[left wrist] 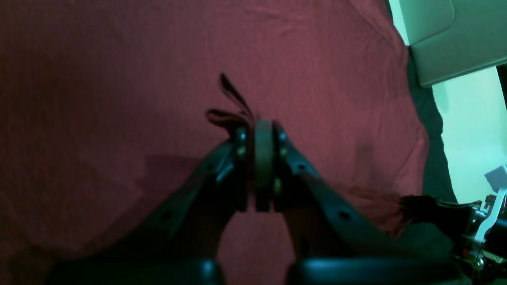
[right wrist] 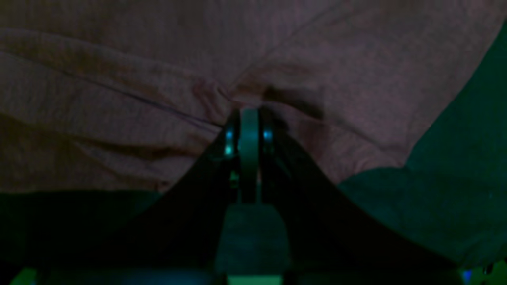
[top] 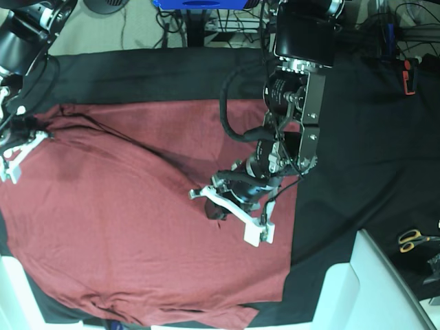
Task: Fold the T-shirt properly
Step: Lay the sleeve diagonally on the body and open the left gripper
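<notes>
The maroon T-shirt (top: pixel 137 234) lies spread over the black table cloth (top: pixel 357 151). My left gripper (top: pixel 212 203) hangs over the shirt's middle right. In the left wrist view the left gripper (left wrist: pixel 263 124) is shut, with a small dark fold of the T-shirt (left wrist: pixel 119 99) pinched and sticking up beside its tips. My right gripper (top: pixel 33 129) is at the shirt's far left edge. In the right wrist view the right gripper (right wrist: pixel 248 113) is shut on gathered fabric of the T-shirt (right wrist: pixel 119 79). A taut crease runs across the shirt between the two grips.
Yellow-handled scissors (top: pixel 411 238) lie at the right edge of the cloth. A red and black tool (top: pixel 409 75) sits at the upper right. A white box (top: pixel 344 295) stands at the lower right corner, and cables run along the top.
</notes>
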Robot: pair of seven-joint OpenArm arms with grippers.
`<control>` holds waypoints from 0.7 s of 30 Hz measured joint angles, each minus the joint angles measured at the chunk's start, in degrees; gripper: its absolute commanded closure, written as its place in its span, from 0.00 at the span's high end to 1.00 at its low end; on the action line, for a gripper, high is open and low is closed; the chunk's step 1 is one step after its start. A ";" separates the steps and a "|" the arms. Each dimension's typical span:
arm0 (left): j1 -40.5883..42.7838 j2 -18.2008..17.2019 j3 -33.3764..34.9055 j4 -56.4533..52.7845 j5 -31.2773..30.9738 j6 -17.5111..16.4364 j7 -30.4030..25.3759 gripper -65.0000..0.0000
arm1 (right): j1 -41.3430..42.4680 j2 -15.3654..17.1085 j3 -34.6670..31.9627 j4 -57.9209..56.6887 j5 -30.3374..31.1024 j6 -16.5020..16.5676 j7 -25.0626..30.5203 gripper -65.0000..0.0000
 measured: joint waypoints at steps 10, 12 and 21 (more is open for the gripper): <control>-4.09 0.04 0.44 -5.27 0.07 0.00 -0.04 0.00 | 0.35 -0.02 0.02 -5.25 -0.15 -0.02 3.87 0.01; -4.15 0.20 0.85 -5.57 0.02 0.00 -1.75 0.00 | 0.35 0.00 0.04 -5.22 -0.17 -0.02 4.85 0.01; -7.23 0.11 0.98 -13.97 0.02 0.00 -5.79 0.00 | 0.68 0.00 0.13 -5.22 -0.15 -0.02 5.95 0.01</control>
